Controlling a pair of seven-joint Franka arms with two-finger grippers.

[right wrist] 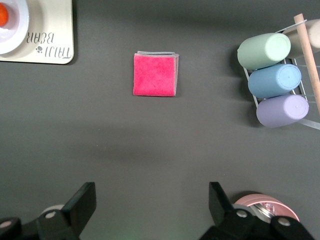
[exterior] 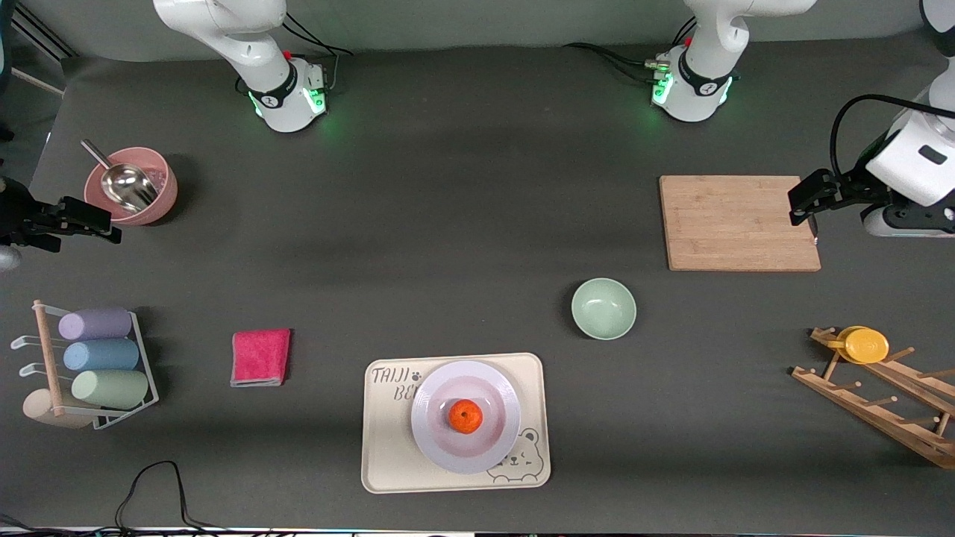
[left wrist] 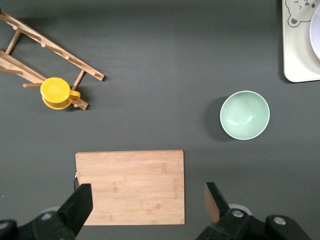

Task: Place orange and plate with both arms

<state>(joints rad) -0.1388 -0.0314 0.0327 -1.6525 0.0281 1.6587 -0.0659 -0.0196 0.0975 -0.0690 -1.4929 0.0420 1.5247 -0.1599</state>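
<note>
The orange (exterior: pixel 465 415) lies in the middle of the lavender-white plate (exterior: pixel 498 446), which rests on the cream bear tray (exterior: pixel 388 447) near the front camera. In the right wrist view a sliver of the orange (right wrist: pixel 2 15) and the plate (right wrist: pixel 17 27) shows at the edge. The plate's rim (left wrist: pixel 316 30) also shows in the left wrist view. My left gripper (exterior: pixel 803 205) (left wrist: pixel 147 205) is open and empty over the cutting board's edge. My right gripper (exterior: pixel 104 224) (right wrist: pixel 152 205) is open and empty over bare table beside the pink bowl.
A wooden cutting board (exterior: pixel 739 222) and a mint-green bowl (exterior: pixel 603 308) lie toward the left arm's end. A wooden rack with a yellow mug (exterior: pixel 865 344) stands there too. A pink bowl with a scoop (exterior: pixel 130 185), a pink cloth (exterior: pixel 260 357) and a cup rack (exterior: pixel 97 365) are toward the right arm's end.
</note>
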